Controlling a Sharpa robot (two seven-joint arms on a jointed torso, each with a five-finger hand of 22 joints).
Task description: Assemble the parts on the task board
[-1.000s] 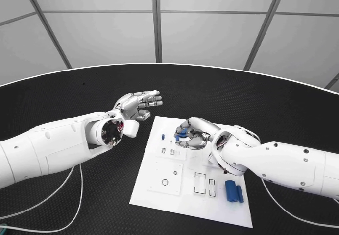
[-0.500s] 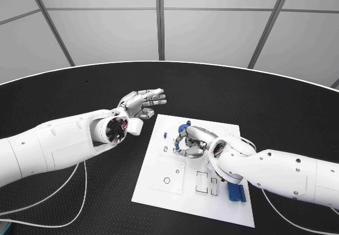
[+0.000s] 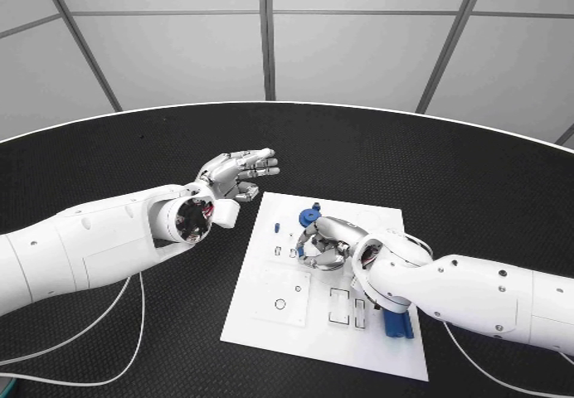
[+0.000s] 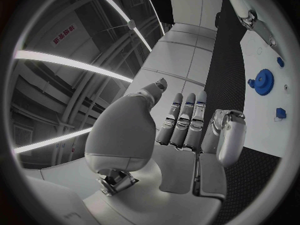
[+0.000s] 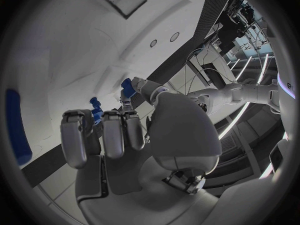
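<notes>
Board of white plastic, a flat rectangular task board [image 3: 313, 332], is seen lying in the middle of the round black desk [image 3: 454, 174]. Small slots and a round hole are cut into its surface. A blue toothed gear [image 3: 311, 216] is seated near the board's far edge, and a small blue peg [image 3: 276, 226] stands just beside it toward the left arm. Two dark blue cylindrical bars [image 3: 396, 322] lie side by side near the board's near corner, partly covered by the right forearm.

The right hand [image 3: 325, 246] is lowered over the far half of the board, just on the near side of the gear, its silver fingers curled inward and downward. In the right wrist view the fingers [image 5: 103, 132] are bent close together, with small blue pieces [image 5: 95, 108] visible just past their tips; whether anything is pinched cannot be told.

The left hand [image 3: 238, 175] is held above the bare desk off the board's far left corner, well apart from the parts. Nothing is held; in the left wrist view three fingers [image 4: 186, 119] are extended side by side and the fourth is curled, with the thumb set apart, and the gear is seen beyond them on the board.
</notes>
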